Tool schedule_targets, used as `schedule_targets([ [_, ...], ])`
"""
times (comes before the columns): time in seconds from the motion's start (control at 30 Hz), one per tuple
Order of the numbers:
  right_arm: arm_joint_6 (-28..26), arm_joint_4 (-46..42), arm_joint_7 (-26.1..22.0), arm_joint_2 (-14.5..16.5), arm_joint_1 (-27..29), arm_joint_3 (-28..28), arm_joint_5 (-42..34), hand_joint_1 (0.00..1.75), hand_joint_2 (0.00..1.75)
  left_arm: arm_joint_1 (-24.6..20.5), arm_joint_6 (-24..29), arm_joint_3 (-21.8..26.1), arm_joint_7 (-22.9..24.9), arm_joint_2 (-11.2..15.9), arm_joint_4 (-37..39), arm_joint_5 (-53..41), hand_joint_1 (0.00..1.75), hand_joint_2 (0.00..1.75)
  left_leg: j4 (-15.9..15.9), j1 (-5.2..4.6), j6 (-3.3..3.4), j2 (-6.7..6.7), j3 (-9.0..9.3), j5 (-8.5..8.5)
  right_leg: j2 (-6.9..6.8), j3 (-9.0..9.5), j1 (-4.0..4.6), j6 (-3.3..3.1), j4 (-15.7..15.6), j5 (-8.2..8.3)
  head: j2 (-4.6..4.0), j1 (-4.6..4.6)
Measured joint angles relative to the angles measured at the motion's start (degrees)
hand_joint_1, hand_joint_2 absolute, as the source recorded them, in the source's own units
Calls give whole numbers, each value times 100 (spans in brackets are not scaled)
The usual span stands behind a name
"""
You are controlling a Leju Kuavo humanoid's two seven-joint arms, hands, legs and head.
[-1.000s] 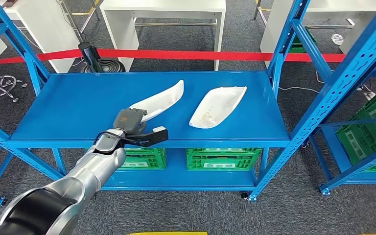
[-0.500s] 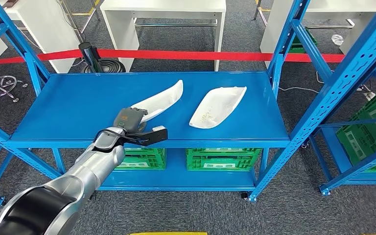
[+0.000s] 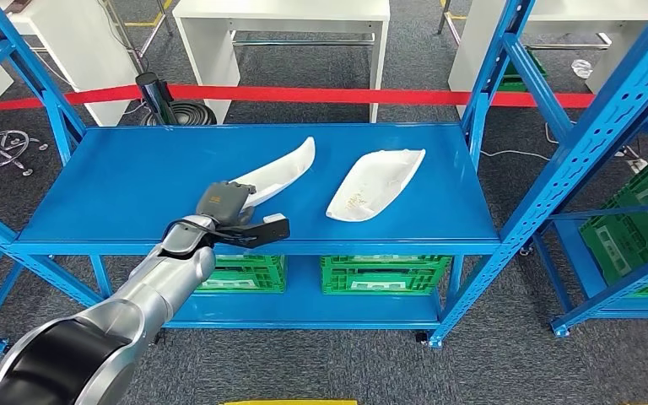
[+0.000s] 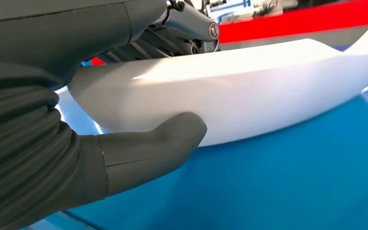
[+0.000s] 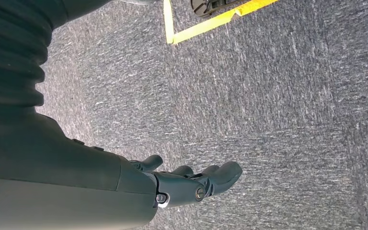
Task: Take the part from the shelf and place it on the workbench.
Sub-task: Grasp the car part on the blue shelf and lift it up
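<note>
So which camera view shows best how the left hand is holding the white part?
The left wrist view: the left hand has its thumb pressed on one side of the white part, with darker fingers over the opposite edge. The head view shows the same hand at the part's near end, too small for detail. The right wrist view faces the floor.

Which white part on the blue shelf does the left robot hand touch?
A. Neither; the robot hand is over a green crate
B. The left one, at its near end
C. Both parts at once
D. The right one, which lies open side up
B: the left robot hand is at the near end of the left white part, and the left wrist view shows its thumb against the part's side.
</note>
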Motion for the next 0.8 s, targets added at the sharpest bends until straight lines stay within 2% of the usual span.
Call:
schedule_targets([
  [0.2, 0, 0, -11, 0, 0, 0, 49, 0, 175, -154, 320, 87, 201, -52, -85, 60, 157, 175, 1, 0, 0, 1, -2, 1, 1, -3, 0, 0, 0, 1, 0, 0],
  [0.4, 0, 0, -22, -1, 0, 0, 55, 0, 175, -548, 371, 173, 214, -47, -226, -2, 157, 175, 1, 0, 0, -1, -3, 1, 0, -3, 0, 0, 1, 1, 0, -1],
  [0.67, 0, 0, -26, -2, -2, 0, 21, 0, 175, -1240, -169, 189, 203, -46, -563, -204, 157, 175, 1, 0, 0, 0, -3, 1, 1, -3, 0, 0, 1, 1, 0, 0],
  [0.8, 0, 0, -34, -2, -3, 0, -7, 0, 175, -1415, -301, 190, 127, -55, -684, -200, 157, 175, 1, 0, 0, 0, -3, 1, 3, -4, 0, 0, 1, 1, 0, 0],
])
